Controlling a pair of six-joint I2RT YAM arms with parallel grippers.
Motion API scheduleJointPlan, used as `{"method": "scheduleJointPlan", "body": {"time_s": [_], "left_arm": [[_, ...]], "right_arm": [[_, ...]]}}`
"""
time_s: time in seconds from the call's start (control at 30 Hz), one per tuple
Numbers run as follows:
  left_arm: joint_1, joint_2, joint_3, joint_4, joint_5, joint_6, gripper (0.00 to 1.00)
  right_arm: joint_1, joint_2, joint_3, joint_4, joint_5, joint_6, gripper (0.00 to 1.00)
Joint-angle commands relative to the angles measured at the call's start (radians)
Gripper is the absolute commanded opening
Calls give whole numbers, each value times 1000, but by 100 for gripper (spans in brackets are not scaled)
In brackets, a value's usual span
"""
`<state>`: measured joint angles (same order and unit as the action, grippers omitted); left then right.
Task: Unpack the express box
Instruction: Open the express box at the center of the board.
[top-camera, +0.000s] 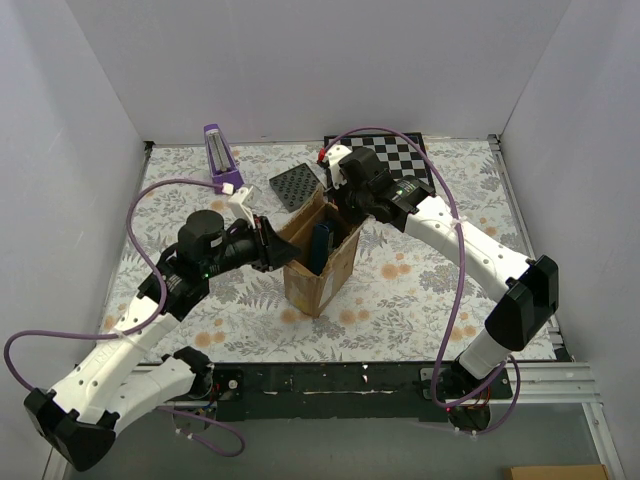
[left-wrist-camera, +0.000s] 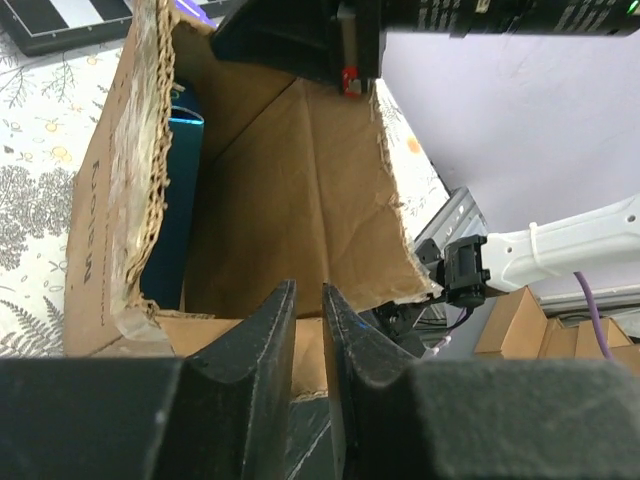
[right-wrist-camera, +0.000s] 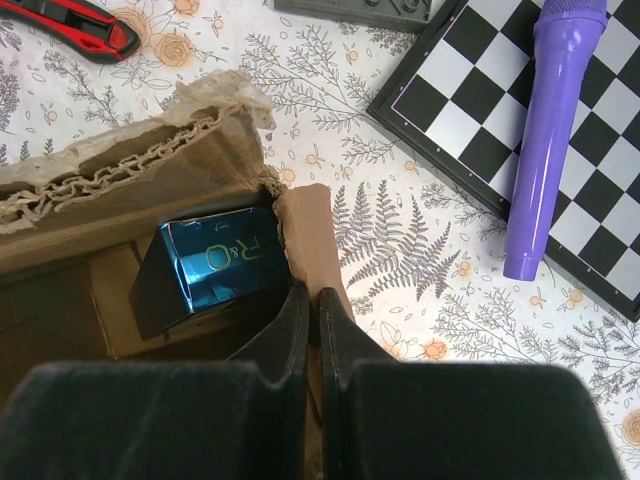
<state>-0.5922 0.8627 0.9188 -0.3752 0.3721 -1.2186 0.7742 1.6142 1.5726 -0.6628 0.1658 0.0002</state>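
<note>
White walls closed in a table covered with a flowered cloth (top-camera: 420, 290). Near its middle stood the express box (top-camera: 318, 270), upright and open at the top, its cut edges ragged and showing torn corrugation.

From the left, the left gripper (left-wrist-camera: 308, 305) met the box's left wall. Its jaws were nearly together with cardboard in the narrow slit between them, so it appeared clamped on that edge. From the far right, the right gripper (right-wrist-camera: 313, 300) was pressed shut on a thin curled flap at the box's far-right corner. Inside the box, a glossy blue carton (right-wrist-camera: 215, 260) stood leaning against one wall, not yet taken out.

A chessboard (top-camera: 400, 155) lay at the far right with a purple tube (right-wrist-camera: 550, 130) resting on it. A red-and-black utility knife (right-wrist-camera: 70, 25) lay on the cloth beyond the box.

Several things could go wrong from here. Both arms held the box, so neither was free to lift the carton. If they pulled apart too hard, the weakened cardboard could rip further — or a thin flap could slip from its jaws. An upward tug could also tip the tall, narrow box and spill the carton.
</note>
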Motion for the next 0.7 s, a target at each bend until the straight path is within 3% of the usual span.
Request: {"method": "scheduleJointPlan", "body": {"time_s": [0.0,0.03,0.13,0.23,0.43,0.67], "left_arm": [[-3,-56,-50,-5,4,16,15],[-1,-66,-63,-7,-4,14,15],[-3,-80,-130,-24,-35,2,12],[-1,-90,-162,-16,-45,-4,12],[-3,-96,-173,-10,-53,-9,12],[-3,-100,-182,8,-70,-24,16]], "right_arm": [[-1,-17,0,-69,5,11,6],[-1,-19,4,-70,6,12,6],[0,-46,21,-77,3,24,30],[-1,-80,46,-72,0,35,42],[7,-169,93,-28,-79,50,49],[39,-200,153,15,-201,47,44]]}}
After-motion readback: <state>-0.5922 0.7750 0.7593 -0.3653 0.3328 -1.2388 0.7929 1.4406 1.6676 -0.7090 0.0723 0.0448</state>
